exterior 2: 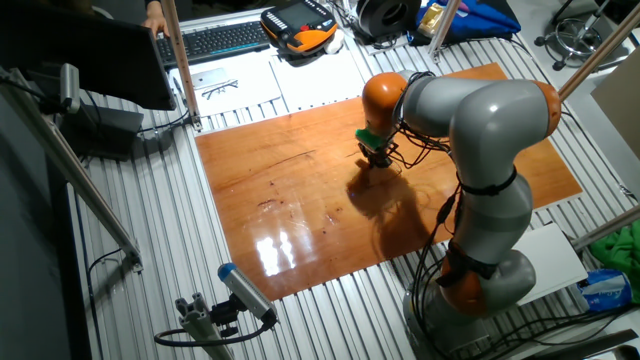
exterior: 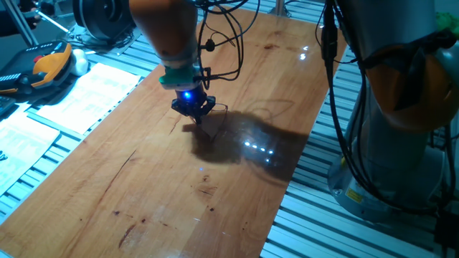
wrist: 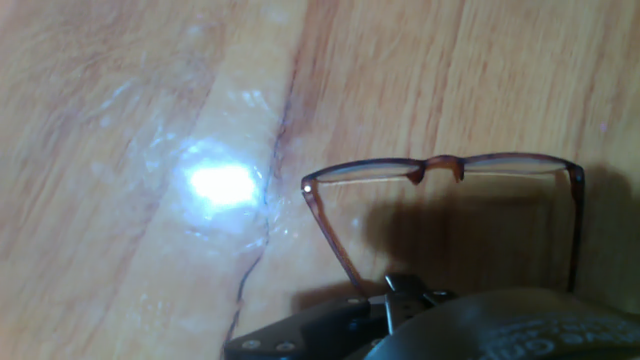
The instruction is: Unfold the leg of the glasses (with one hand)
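Note:
The glasses (wrist: 440, 165) lie on the wooden table (wrist: 120, 120), their thin reddish-brown front running across the hand view. The right leg hangs straight down from its hinge. The left leg (wrist: 330, 235) slants down and inward, and its end vanishes beneath my fingertips. My gripper (wrist: 400, 292) sits at the bottom edge of that view, shut just above the end of this leg. In one fixed view the gripper (exterior: 197, 118) with its blue light points down at the table (exterior: 143, 179), a thin wire of the glasses (exterior: 221, 107) just to its right. A thin bit of the glasses shows beside the gripper in the other fixed view.
White paper sheets (exterior: 79, 89) and an orange-black handset (exterior: 50, 64) lie left of the table. A keyboard (exterior 2: 215, 40) and a monitor (exterior 2: 90, 50) stand beyond the far edge. The arm's grey base (exterior 2: 485, 270) and its cables (exterior: 333, 79) stand at the table's right side.

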`<move>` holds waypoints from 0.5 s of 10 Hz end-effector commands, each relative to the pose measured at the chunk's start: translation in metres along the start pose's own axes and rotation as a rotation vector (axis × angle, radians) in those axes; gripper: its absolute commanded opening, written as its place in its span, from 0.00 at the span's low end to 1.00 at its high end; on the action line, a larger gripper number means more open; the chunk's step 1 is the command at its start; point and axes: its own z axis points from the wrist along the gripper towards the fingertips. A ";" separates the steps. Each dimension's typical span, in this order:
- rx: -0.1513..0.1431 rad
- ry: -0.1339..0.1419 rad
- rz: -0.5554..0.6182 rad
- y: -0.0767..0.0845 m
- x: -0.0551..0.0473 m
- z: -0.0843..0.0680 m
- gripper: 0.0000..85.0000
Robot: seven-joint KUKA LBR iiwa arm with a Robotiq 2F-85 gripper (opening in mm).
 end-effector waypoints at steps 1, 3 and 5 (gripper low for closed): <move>-0.002 0.010 -0.023 0.000 0.000 0.000 0.00; -0.005 0.031 -0.082 0.000 0.000 0.000 0.00; -0.033 0.068 -0.194 0.000 0.000 0.000 0.00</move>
